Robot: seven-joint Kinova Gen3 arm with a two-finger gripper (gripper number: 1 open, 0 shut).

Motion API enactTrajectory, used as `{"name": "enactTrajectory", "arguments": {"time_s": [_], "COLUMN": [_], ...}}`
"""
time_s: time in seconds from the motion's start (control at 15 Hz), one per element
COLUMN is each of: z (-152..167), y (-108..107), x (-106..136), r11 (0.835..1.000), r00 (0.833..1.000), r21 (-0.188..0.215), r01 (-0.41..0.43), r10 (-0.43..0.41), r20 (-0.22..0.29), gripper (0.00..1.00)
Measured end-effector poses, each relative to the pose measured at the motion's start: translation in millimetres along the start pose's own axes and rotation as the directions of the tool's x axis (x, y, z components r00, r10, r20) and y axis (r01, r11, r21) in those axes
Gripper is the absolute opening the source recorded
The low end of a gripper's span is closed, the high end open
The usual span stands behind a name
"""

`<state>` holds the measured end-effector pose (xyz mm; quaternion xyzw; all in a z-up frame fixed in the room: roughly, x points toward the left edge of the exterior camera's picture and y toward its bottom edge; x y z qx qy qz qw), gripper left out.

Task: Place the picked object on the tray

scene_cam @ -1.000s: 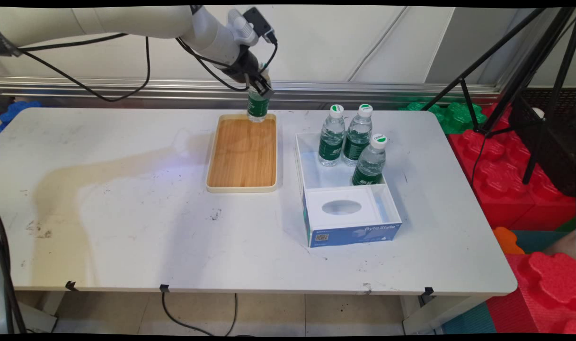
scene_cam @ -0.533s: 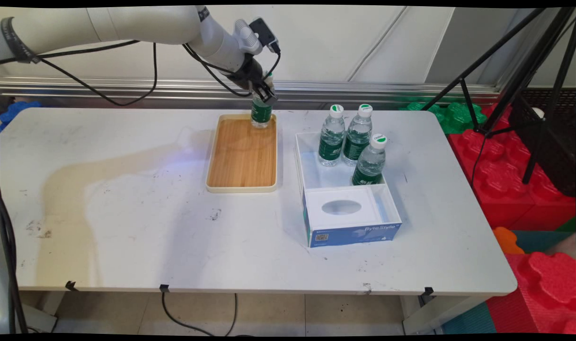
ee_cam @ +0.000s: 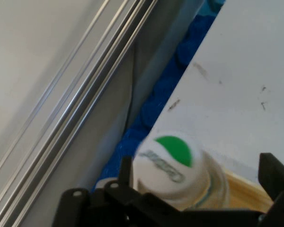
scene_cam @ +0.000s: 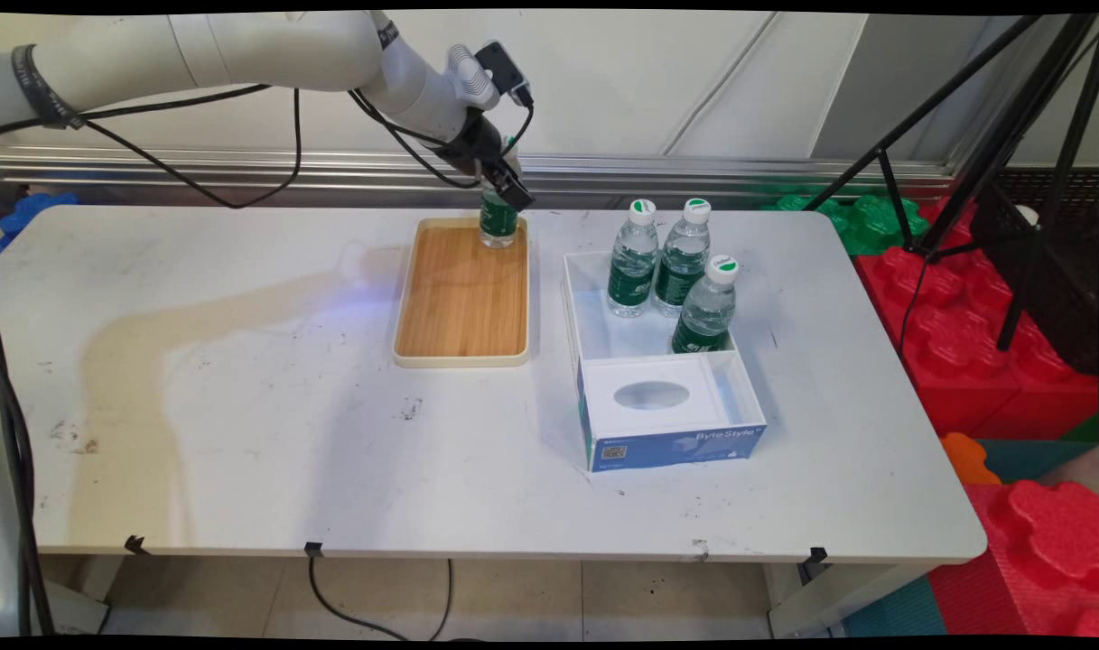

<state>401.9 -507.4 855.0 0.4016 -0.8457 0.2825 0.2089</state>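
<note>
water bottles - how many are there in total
4. Three stand upright in the far half of the white box: bottles at and. The fourth bottle is at the wooden tray's far end, at the gripper. None appears hidden.

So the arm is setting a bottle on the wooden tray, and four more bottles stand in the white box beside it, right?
Not quite: the box holds three bottles, not four, as the main view shows. The rest stands: the tool has set down a bottle at the tray's far end.
</note>
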Motion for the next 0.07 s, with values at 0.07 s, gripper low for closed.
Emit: {"name": "enactTrajectory", "arguments": {"time_s": [0.07], "z": [-0.1], "y": [-2.0], "x": [-0.7], "r11": [1.000], "r00": [1.000], "r21": [0.001], "r01": [0.004], "r10": [-0.004], "r20": [-0.005], "gripper": [1.00]}}
